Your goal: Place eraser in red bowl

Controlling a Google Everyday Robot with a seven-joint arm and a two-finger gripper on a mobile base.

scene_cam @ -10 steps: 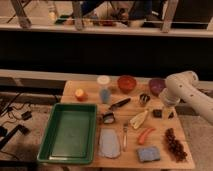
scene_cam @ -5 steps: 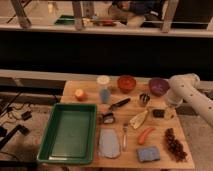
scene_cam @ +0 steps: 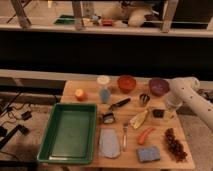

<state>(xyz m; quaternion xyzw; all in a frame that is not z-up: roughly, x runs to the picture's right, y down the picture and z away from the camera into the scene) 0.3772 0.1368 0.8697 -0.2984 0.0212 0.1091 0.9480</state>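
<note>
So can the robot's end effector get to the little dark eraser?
Probably yes. The end effector hangs just beside the eraser, with nothing between them. The purple bowl sits farther back, out of the way.

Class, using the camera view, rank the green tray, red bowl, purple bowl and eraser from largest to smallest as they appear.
1. green tray, clearly the largest.
2. red bowl and purple bowl: they look alike in size, so no ranking between them.
3. eraser, the smallest, lying beside the claw below the purple bowl.
</note>
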